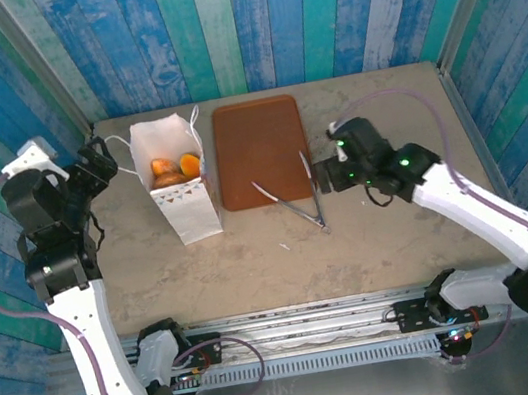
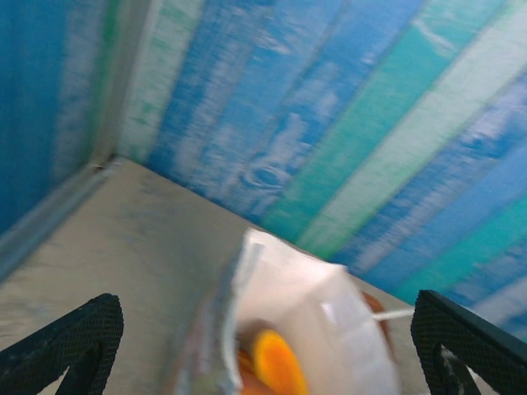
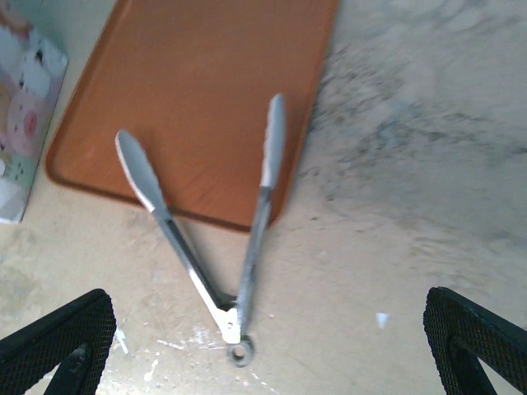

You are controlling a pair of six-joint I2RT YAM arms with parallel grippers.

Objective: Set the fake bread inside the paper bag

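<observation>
The white paper bag [image 1: 178,186] stands upright on the table left of centre, its mouth open. Glossy orange-brown fake bread [image 1: 176,166] lies inside it. My left gripper [image 1: 102,164] is open just left of the bag's top and holds nothing. In the left wrist view the bag [image 2: 329,304] and an orange piece of fake bread [image 2: 278,362] sit blurred between the wide-apart fingers [image 2: 78,337]. My right gripper [image 1: 319,176] hangs open to the right of the metal tongs [image 1: 297,202] and grips nothing. In the right wrist view the right gripper [image 3: 268,304] is spread over the tongs' hinge end [image 3: 237,317].
A flat brown board [image 1: 259,151] lies right of the bag, with the tongs' tips [image 3: 272,132] resting on its near right corner [image 3: 214,90]. Painted plank walls [image 1: 254,17] close in the table at the back and sides. The bag's printed side [image 3: 25,107] shows at the right wrist view's left edge.
</observation>
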